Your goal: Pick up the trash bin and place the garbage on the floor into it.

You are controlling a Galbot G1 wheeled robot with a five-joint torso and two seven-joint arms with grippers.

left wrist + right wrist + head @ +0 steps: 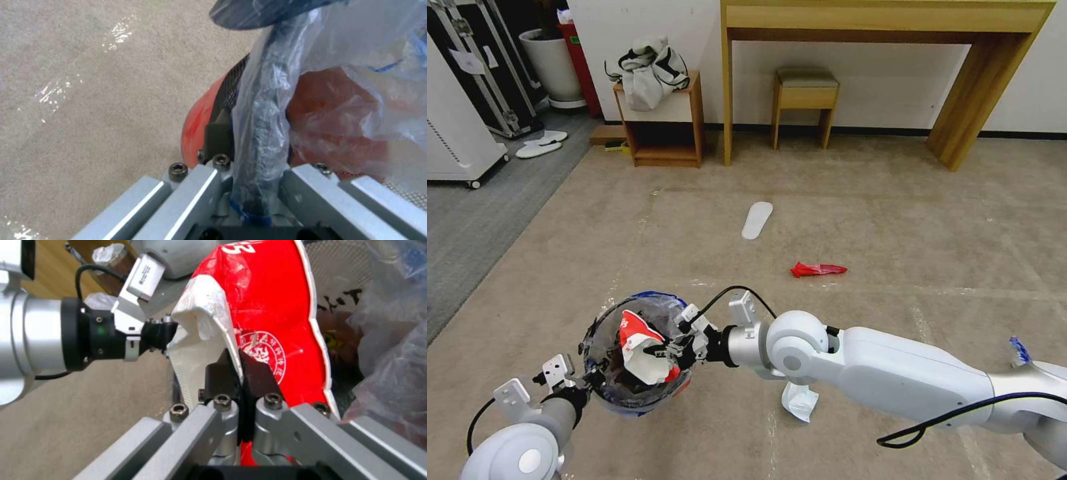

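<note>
My left gripper [586, 381] is shut on the black rim of the trash bin [657, 307] and holds it above the floor [894, 220], tilted toward me. Up close, its fingers [219, 133] clamp the rim and clear bag over the red base [200, 126]. My right gripper [670, 350] reaches in from the right, shut on a red-white carton [637, 340] that stands inside the bin's mouth. Its black fingertips [222, 376] pinch the carton's edge [267, 306]. More garbage lies on the carpet: a red wrapper [818, 269] ahead and crumpled white paper [799, 402] under my right forearm.
A white insole [757, 220] lies farther ahead. Along the back wall stand a wooden desk [854, 20], a stool [805, 100] and a low shelf [664, 127] with a bag on top. Grey flooring, black cases and a white planter pot [554, 63] are at the far left.
</note>
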